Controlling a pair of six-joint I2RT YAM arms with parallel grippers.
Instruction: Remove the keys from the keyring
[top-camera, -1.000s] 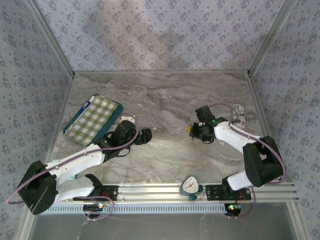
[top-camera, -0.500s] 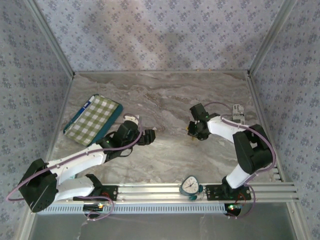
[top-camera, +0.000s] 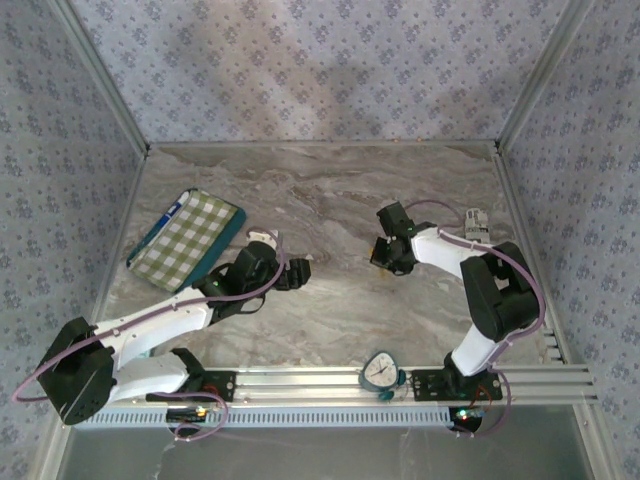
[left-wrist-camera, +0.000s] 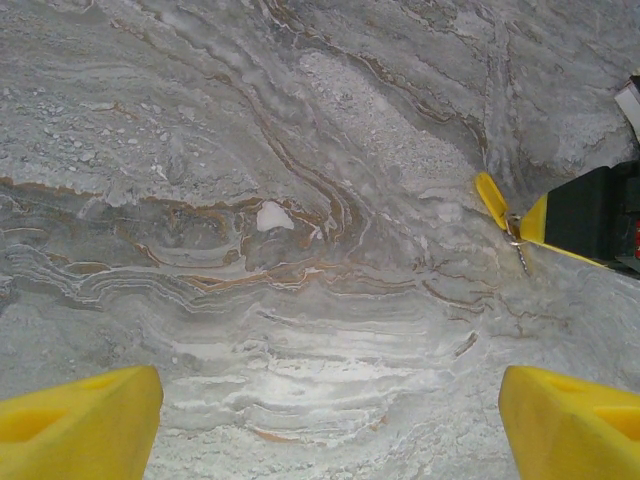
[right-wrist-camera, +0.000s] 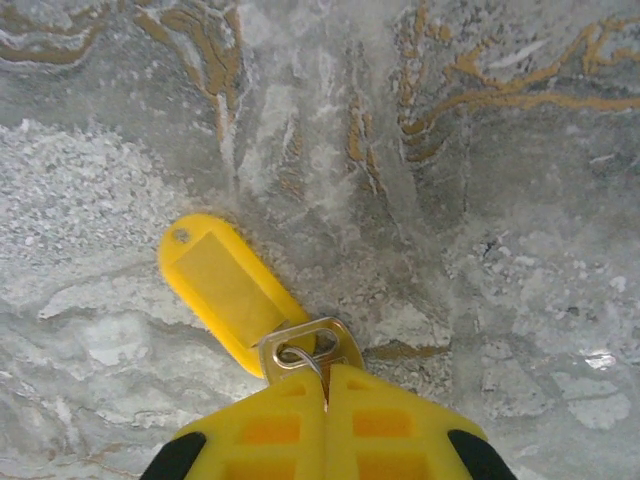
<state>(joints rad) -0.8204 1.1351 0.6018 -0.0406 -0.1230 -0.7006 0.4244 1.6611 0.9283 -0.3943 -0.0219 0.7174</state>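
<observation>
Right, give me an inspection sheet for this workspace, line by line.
Surface: grey marbled table, no spills seen.
Job's things: yellow tag and metal key joined on the keyring, at the tips of the right gripper.
Clutter: checked pouch at the left; timer on the near rail.
Grippers: left gripper open over bare table; right gripper shut on the keyring.
Cables: purple cables run along both arms, no snag seen.
Surroundings: patterned walls on three sides.

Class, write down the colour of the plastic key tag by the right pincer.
Yellow; the key tag, on its keyring, shows best in the right wrist view.
</observation>
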